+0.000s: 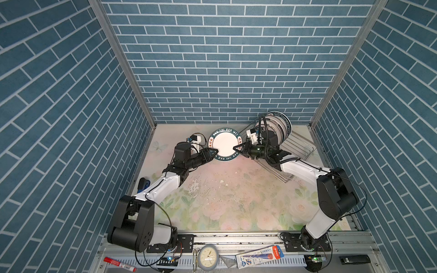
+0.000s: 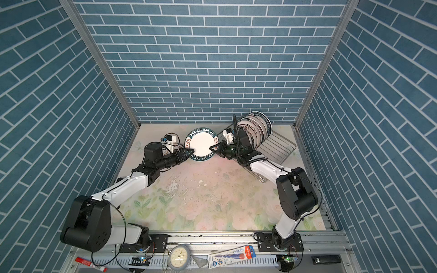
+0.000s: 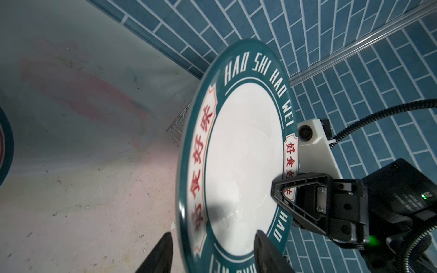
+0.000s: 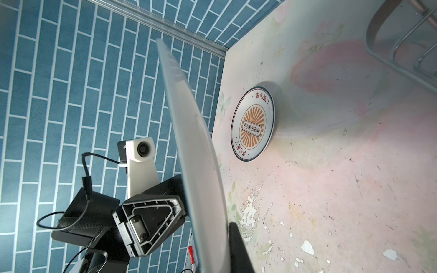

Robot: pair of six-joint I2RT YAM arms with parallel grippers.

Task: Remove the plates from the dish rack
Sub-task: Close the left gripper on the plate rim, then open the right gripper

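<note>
A white plate point(image 1: 225, 146) point(image 2: 201, 144) with a dark green lettered rim hangs upright-tilted above the table, between both grippers. My right gripper point(image 1: 235, 148) point(image 2: 211, 148) point(image 4: 222, 227) is shut on its right rim; the plate shows nearly edge-on as a pale band in the right wrist view. My left gripper point(image 1: 214, 151) point(image 2: 192, 150) point(image 3: 214, 232) stands open, its jaws straddling the plate point(image 3: 241, 153) at its left rim with a gap showing. Several more plates point(image 1: 280, 127) point(image 2: 257, 127) stand on edge in the dish rack point(image 1: 300, 146) point(image 2: 281, 146) at the back right. An orange sunburst plate point(image 4: 253, 125) lies flat on the table.
Blue brick walls close in the back and both sides. On the front rail lie a grey clock face point(image 1: 208, 257), a red marker point(image 1: 119, 263), a packaged pen point(image 1: 259, 256) and a black box point(image 1: 354, 259). A blue clamp point(image 1: 143, 184) sits beside the left arm.
</note>
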